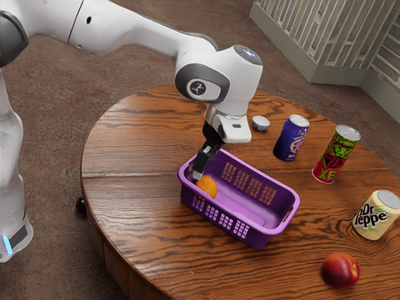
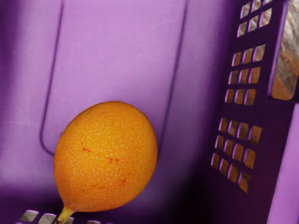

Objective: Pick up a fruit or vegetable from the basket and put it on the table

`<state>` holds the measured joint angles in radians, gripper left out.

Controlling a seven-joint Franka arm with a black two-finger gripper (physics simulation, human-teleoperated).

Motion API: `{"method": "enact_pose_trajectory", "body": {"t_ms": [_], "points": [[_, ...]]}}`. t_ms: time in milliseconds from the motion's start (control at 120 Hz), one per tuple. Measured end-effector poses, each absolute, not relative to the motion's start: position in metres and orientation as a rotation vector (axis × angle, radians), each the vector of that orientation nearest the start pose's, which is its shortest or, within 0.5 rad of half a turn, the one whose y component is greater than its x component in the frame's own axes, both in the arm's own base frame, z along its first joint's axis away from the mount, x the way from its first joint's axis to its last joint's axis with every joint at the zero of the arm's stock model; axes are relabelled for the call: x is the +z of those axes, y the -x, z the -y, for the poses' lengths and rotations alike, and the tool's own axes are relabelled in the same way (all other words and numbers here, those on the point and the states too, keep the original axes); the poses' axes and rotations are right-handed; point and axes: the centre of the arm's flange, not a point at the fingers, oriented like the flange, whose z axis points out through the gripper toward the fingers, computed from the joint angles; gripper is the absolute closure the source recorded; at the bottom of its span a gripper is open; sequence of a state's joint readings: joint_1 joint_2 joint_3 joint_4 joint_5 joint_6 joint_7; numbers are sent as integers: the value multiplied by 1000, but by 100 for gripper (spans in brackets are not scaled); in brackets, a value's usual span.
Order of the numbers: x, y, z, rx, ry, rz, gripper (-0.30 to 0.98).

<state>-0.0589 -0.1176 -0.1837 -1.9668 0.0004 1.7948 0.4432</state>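
Observation:
In the exterior view my gripper [image 1: 200, 167] reaches down into the left end of the purple basket [image 1: 284, 195], just above the orange fruit [image 1: 207, 186]. The wrist view has that fruit [image 2: 107, 156], rounded and speckled with a short stem, lying on the floor of the basket [image 2: 117, 51] near a perforated wall. Part of the fruit is hidden behind the basket's side in the exterior view.
On the wooden table [image 1: 131, 150] stand a small metallic cup [image 1: 260, 123], a purple can [image 1: 291, 139], a green and red can [image 1: 336, 154] and a cream can [image 1: 376, 215]. A red fruit [image 1: 340, 270] lies near the front, outside the basket.

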Motion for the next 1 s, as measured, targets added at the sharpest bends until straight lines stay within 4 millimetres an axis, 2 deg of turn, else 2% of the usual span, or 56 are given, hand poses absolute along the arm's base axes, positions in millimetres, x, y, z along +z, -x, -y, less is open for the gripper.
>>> {"method": "enact_pose_trajectory", "body": {"t_ms": [150,283,492,1000], "points": [[521,-508,124,54,2932,-1034,0],[516,-512,122,48,2919,-1026,0],[494,-523,121,73,2914,-1019,0],[464,-533,122,125,2928,-1009,0]]}}
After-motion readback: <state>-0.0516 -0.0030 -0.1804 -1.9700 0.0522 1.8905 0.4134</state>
